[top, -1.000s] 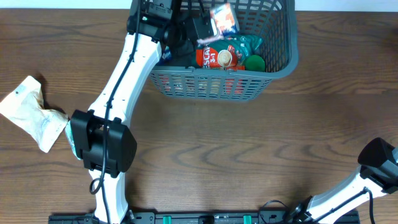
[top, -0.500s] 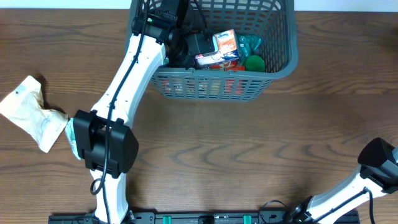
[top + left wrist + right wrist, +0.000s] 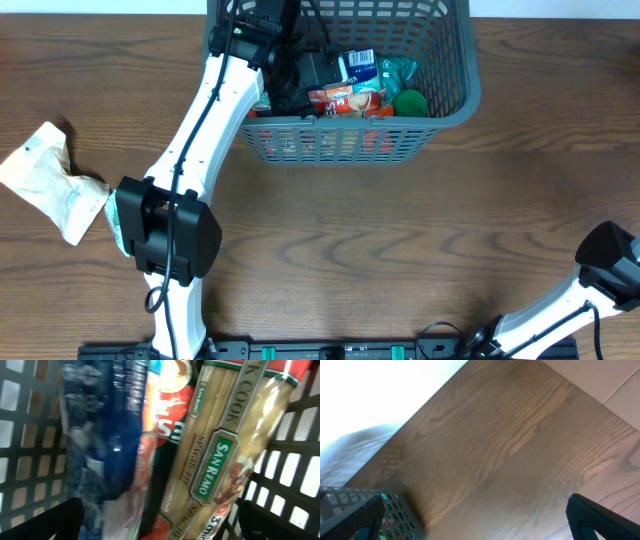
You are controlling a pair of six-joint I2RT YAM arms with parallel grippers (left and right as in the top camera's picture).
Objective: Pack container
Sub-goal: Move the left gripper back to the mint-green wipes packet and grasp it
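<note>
At the far table (image 3: 400,230) edge: basket (image 3: 340,122), top cut off by frame.
Left gripper (image 3: 160,522), jaws wide apart, sits inside basket; packets (image 3: 110,435) before it blurred, only spaghetti pack (image 3: 220,450) label legible. Right gripper (image 3: 474,512), jaws wide apart, empty, over brown wood-grain table.

One grey basket (image 3: 350,120), one spaghetti packet (image 3: 220,455), one blue packet (image 3: 110,435), one green round item (image 3: 410,102), one crumpled paper bag (image 3: 45,180).

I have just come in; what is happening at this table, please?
The left gripper is down inside the grey basket, jaws open over grocery packets, among them a San Remo spaghetti pack. The right gripper hangs open and empty at the near right. A crumpled paper bag lies on the table's left side.
</note>
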